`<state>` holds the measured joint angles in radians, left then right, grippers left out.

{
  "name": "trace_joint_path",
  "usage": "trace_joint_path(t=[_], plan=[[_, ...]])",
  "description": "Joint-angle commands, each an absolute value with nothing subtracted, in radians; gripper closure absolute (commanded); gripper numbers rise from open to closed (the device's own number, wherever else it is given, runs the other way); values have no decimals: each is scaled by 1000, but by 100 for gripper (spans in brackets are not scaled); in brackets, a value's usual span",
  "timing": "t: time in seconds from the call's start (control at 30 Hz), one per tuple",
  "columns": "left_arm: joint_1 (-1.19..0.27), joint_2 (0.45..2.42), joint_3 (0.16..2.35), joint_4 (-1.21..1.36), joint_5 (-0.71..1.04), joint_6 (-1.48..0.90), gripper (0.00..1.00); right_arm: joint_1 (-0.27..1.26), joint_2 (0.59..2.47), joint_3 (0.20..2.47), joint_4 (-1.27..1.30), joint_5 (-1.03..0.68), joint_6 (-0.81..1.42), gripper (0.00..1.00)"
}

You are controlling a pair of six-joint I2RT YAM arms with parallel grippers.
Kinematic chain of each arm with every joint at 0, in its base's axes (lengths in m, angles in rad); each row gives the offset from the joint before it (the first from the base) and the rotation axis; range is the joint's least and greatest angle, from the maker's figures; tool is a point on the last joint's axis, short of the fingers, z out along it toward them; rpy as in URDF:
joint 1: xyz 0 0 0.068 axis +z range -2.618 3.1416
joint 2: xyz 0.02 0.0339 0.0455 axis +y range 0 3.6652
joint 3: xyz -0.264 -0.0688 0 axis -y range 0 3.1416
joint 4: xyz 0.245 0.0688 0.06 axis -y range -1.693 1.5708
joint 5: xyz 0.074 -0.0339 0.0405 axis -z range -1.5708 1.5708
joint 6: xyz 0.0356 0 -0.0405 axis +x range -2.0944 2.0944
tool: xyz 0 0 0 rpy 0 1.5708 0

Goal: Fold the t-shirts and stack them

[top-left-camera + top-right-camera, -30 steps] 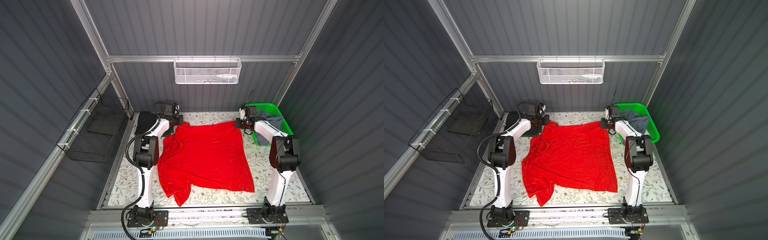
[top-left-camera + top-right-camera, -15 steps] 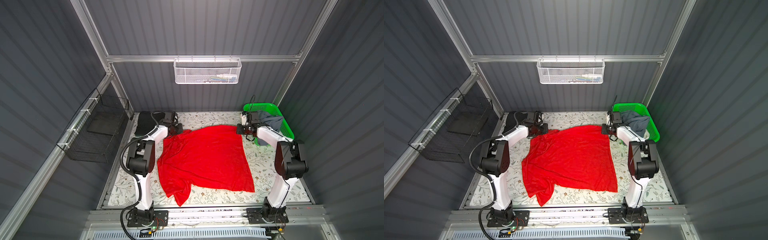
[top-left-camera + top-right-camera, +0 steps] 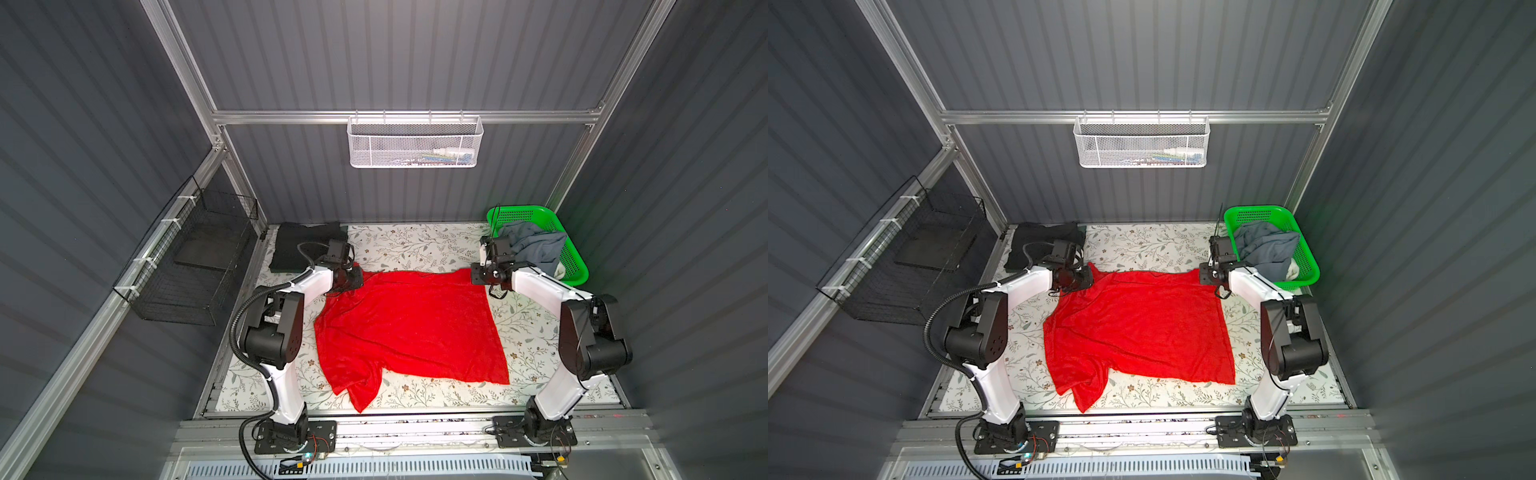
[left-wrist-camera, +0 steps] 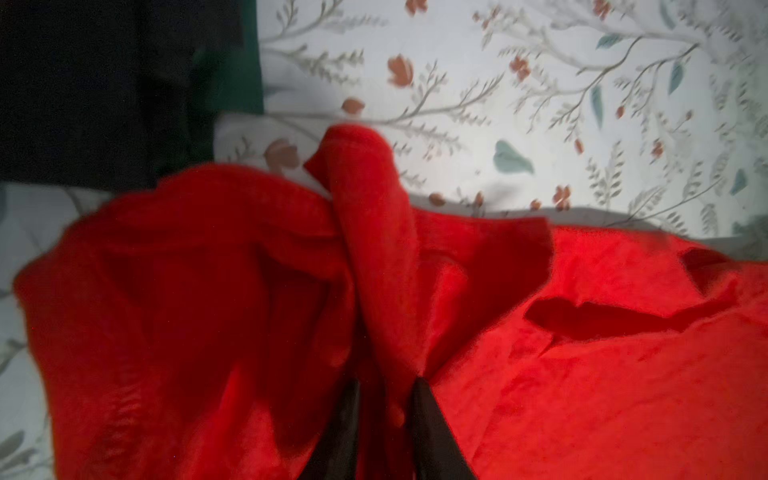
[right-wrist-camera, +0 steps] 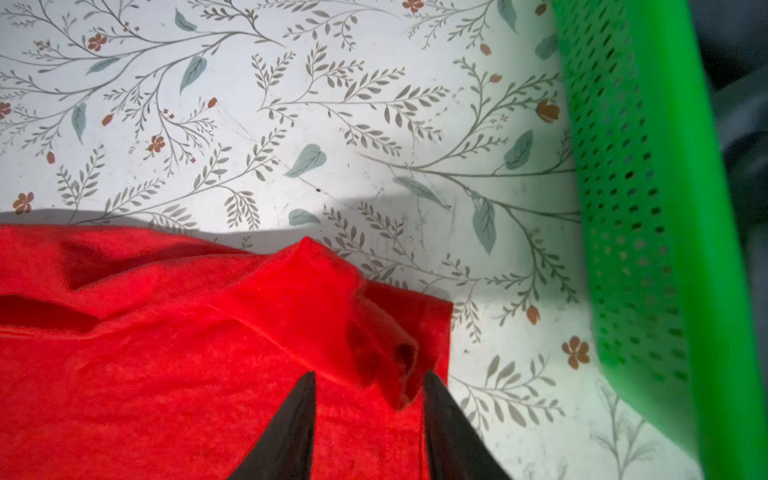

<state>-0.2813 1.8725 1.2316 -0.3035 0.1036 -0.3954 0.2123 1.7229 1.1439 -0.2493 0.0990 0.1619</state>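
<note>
A bright red t-shirt point(image 3: 407, 324) point(image 3: 1138, 324) lies spread on the floral table, one sleeve bunched at the near left. My left gripper point(image 3: 357, 279) point(image 4: 386, 386) is low at its far left corner, jaws parted, with a ridge of red cloth point(image 4: 374, 249) standing between the fingers. My right gripper point(image 3: 474, 276) point(image 5: 370, 380) is open at the far right corner, a pinched red fold point(image 5: 386, 345) loose between its fingers. Dark folded t-shirts point(image 3: 305, 245) point(image 4: 104, 83) lie at the far left. A slate grey-blue t-shirt point(image 3: 532, 247) sits crumpled in the basket.
The green perforated basket point(image 3: 575, 257) point(image 5: 648, 208) stands at the far right corner, close to my right gripper. A black wire basket point(image 3: 195, 257) hangs on the left wall and a white mesh basket point(image 3: 415, 141) on the back wall. Bare floral table point(image 3: 415, 245) shows beyond the red shirt.
Both grippers came down toward the table and slightly nearer with the shirt's far edge, which now lies flat. Both sets of jaws have parted from shut.
</note>
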Motion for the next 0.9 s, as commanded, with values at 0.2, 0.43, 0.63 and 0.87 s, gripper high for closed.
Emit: trace_joint_path(t=[0.2,0.43,0.63,0.87], plan=[[-287,1728,1183,-442,-107,-486,27,214,1706,1160,-383,254,396,47],[-287,1701,1221,-456,-118,-504,23,210,1845,1367,-540,144,417,40],[-287,1615,1190,-456,-76,-495,20,157,2035,1612,-699,126,417,39],[-287,1489,1099,-376,33,-480,9,145,2100,1647,-742,125,423,37]])
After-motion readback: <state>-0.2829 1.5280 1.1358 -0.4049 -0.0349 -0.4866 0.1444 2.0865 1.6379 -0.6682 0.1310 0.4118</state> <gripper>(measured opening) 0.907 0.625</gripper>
